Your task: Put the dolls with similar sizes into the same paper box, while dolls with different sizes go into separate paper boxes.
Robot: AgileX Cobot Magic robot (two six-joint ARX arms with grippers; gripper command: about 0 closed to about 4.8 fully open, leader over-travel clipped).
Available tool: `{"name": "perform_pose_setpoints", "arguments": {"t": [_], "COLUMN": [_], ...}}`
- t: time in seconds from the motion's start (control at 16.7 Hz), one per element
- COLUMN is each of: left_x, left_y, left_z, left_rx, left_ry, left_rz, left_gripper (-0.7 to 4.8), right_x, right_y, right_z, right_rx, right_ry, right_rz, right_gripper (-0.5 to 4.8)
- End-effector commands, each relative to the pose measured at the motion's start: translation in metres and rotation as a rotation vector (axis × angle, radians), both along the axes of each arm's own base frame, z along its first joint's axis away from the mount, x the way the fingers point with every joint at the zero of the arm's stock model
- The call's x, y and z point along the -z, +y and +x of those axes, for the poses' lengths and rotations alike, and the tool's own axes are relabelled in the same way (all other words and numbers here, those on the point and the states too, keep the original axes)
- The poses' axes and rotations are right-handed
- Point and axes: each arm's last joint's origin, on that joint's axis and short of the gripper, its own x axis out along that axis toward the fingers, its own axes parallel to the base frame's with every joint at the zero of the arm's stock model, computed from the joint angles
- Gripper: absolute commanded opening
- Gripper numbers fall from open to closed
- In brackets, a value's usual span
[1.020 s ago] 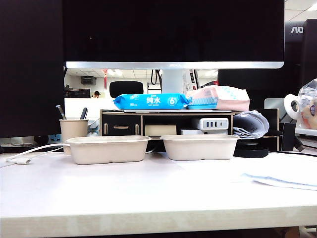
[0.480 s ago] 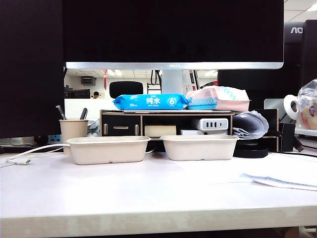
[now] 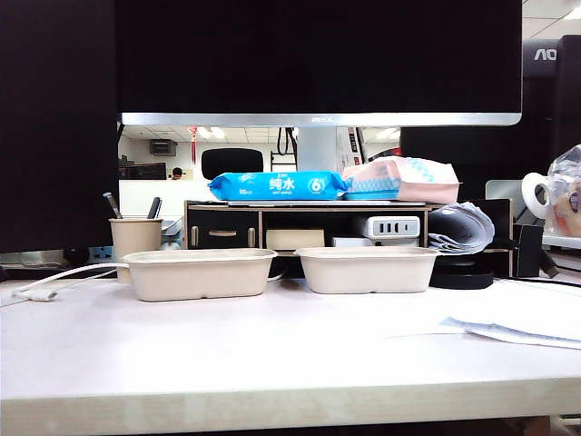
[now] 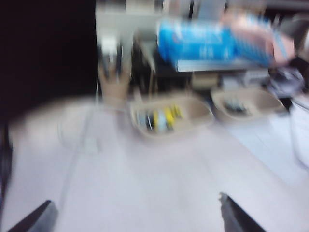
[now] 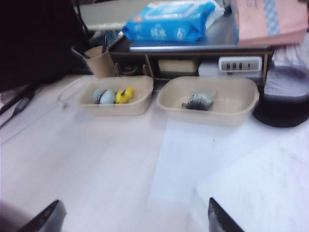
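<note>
Dolls sorted into two paper boxes (image 5: 116, 104) (image 5: 207, 113).
Left gripper (image 4: 135, 215) and right gripper (image 5: 133, 217) at six o'clock, empty, jaws apart.

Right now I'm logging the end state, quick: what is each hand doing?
Left hand: open, holding nothing, above bare table short of the paper boxes.
Right hand: open, holding nothing, also back from the boxes.

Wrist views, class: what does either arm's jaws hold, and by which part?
Nothing is held. The left gripper and right gripper stand open over bare table; the dolls lie in the paper boxes.
</note>
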Motion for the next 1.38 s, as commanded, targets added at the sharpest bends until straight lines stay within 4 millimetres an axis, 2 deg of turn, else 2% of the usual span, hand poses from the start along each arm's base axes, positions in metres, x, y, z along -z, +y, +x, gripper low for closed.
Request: {"name": "perform_pose_setpoints", "arguments": {"t": [0.06,0.12,0.18,0.3,0.42,0.54,0.84,0.9,1.14,1.38], "left_x": [0.018,0.028,0.033,0.031,0.033,0.034,0.034,0.068,0.094,0.126], "left_y": [-0.002,-0.001,-0.002,-0.002,0.001,0.003,0.003,0.003,0.003,0.015], "left_z": [0.023,0.027,0.030,0.031,0.030,0.030,0.030,0.038,0.044,0.051], "left_rx": [-0.092,-0.126,-0.141,-0.149,-0.239,-0.293,-0.292,-0.304,-0.311,-0.465], "left_ry": [-0.079,-0.045,-0.043,-0.066,-0.040,-0.030,-0.032,0.003,0.093,0.206], "left_rz": [0.080,0.095,0.098,0.093,0.116,0.130,0.129,0.138,0.165,0.182], "left_gripper": [4.79,2.86,-0.12,0.09,0.81,0.81,0.80,0.80,0.80,0.80], "right_x": [0.010,0.017,0.026,0.037,0.048,0.050,0.051,0.069,0.094,0.109], "right_y": [0.000,-0.001,-0.003,-0.005,-0.007,-0.007,-0.007,-0.009,-0.021,-0.031], "right_z": [0.014,0.018,0.020,0.023,0.025,0.024,0.024,0.023,0.024,0.022], "right_rx": [0.116,0.189,0.286,0.376,0.444,0.442,0.450,0.459,0.572,0.667], "right_ry": [-0.202,-0.210,-0.189,-0.158,-0.124,-0.104,-0.101,-0.085,-0.012,0.009], "right_rz": [0.037,0.029,0.011,-0.014,-0.039,-0.050,-0.053,-0.061,-0.098,-0.105], "right_gripper": [0.67,0.03,-0.01,-0.01,-0.01,-0.01,-0.01,-0.01,-0.01,-0.01]}}
